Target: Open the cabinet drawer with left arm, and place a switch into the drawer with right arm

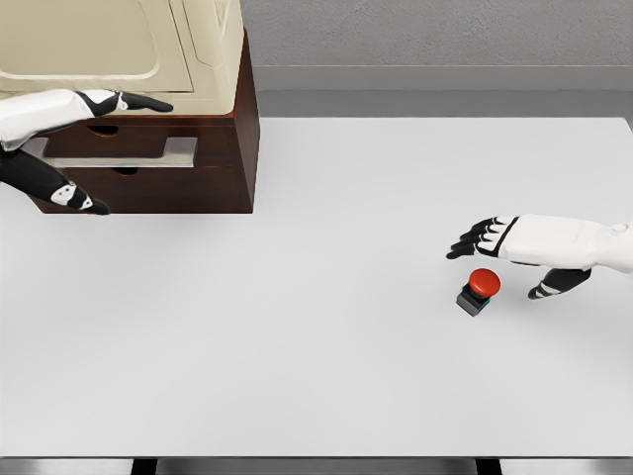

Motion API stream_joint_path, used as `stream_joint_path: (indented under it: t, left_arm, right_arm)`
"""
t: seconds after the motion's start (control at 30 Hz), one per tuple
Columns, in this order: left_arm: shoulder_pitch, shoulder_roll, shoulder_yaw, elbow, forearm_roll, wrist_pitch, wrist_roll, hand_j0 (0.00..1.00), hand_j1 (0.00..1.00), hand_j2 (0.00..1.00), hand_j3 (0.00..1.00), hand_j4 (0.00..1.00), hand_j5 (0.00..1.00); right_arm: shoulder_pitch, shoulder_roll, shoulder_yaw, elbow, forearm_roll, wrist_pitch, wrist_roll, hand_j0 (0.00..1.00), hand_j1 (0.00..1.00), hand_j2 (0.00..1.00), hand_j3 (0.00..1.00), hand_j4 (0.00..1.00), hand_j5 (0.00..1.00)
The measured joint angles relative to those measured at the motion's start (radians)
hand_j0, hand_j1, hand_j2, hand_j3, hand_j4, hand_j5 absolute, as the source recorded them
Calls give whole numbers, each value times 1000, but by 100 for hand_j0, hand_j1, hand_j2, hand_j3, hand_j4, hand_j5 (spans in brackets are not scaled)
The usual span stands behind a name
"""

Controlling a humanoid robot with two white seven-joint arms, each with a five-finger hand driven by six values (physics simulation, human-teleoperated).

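Note:
A brown wooden cabinet [213, 148] with a cream top stands at the table's back left. Its drawer [138, 150] shows a grey metal strip across the front and looks slightly drawn out. My left hand [109, 148] is open in front of the drawer, fingers [143, 102] above the strip and thumb [84, 203] below. The switch [480, 290], a red round button on a dark base, lies on the table at the right. My right hand [509, 262] hovers open just above and behind the switch, its fingers [475, 237] pointing left, not touching it.
The white table [316, 346] stretches from the cabinet to the switch, with its front edge near the bottom of the view. A grey wall runs along the back.

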Motion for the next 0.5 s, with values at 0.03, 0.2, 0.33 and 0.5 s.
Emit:
stream_joint_path:
  t: [0.03,0.2,0.33,0.5]
  left_arm:
    - [0,-2,0,0,0,4,-26,100,100,100,100,100,100]
    - [-23,3,1,0,10,29,-84,100,100,100,100,100,100]
    - [-26,4,4,0,24,89,-90,100,100,100,100,100,100]
    - [-29,1,6,1,45,166,-92,100,100,100,100,100,100]
  right_arm:
    - [0,1,1,0,-1,0,0,100,100,100,100,100,100]
    - [25,3,7,-1,-2,0,1,100,100,100,100,100,100]
    - [28,5,9,-2,-2,0,1,100,100,100,100,100,100]
    - [20,11,15,-3,-1,0,1,100,100,100,100,100,100]
